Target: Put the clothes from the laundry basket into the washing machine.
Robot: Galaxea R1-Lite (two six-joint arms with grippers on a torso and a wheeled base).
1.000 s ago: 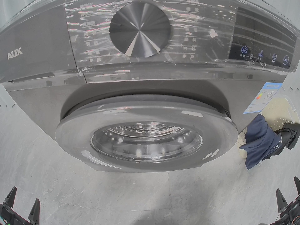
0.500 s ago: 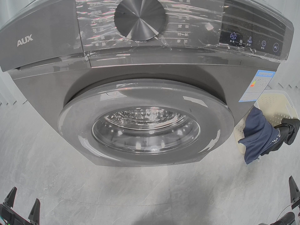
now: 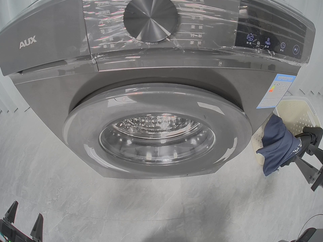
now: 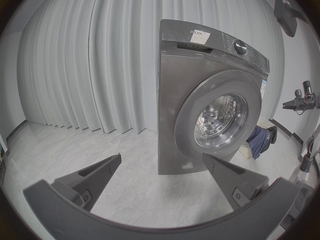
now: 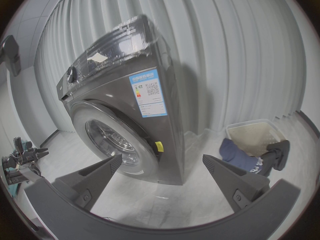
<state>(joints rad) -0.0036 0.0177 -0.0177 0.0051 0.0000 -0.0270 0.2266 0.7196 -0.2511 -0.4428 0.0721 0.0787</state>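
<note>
- Washing machine upright on the pale tiled floor, pleated curtain behind it.
- Round door shut – steel drum visible through the glass.
- Dial centred on the control panel, clear plastic film wrinkled over that whole strip.
- Blue-and-white label stuck on the front of the machine near its right edge.
- Laundry basket, cream and perforated, on the floor just beside the machine's right side.
- Navy garment draped over the basket's near rim, hanging outside toward the floor.
- Black garment slung over the same rim, touching the navy one.
- Left end effector low at the left, fingers spread wide with nothing between them, well apart from the machine.
- Right end effector raised at the right – fingers likewise parted and empty, pointed toward the basket and clothes yet apart from both.
</note>
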